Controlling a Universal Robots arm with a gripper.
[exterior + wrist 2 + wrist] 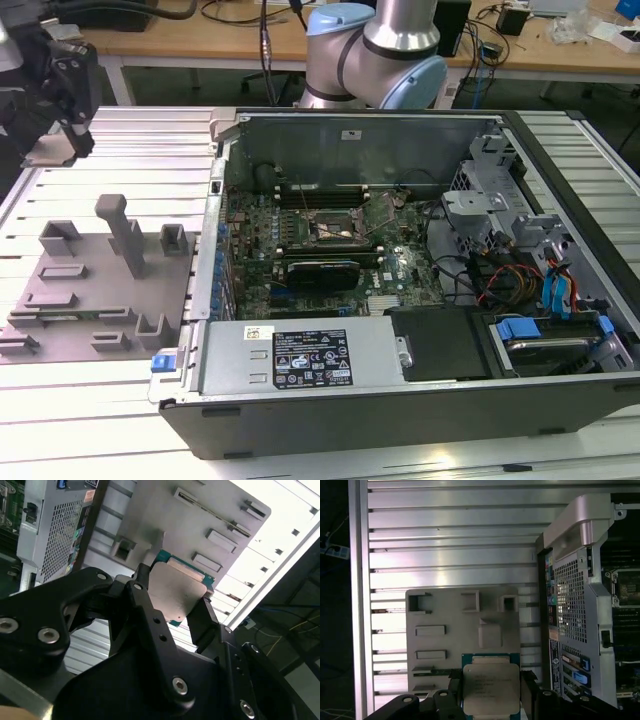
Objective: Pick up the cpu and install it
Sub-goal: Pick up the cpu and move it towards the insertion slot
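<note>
While raised well above grey fixture plate (455,630), facing down, claw (173,599) clamps cpu (175,587) by opposite edges.

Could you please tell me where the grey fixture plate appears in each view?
Exterior view: the fixture plate lies on the ribbed table at the exterior view's left, beside the computer case.
First wrist view: the fixture plate lies beyond the cpu held in the gripper.
Second wrist view: the fixture plate spreads behind the held cpu.
Shared landmark: the computer case, next to the fixture plate in all three.
</note>
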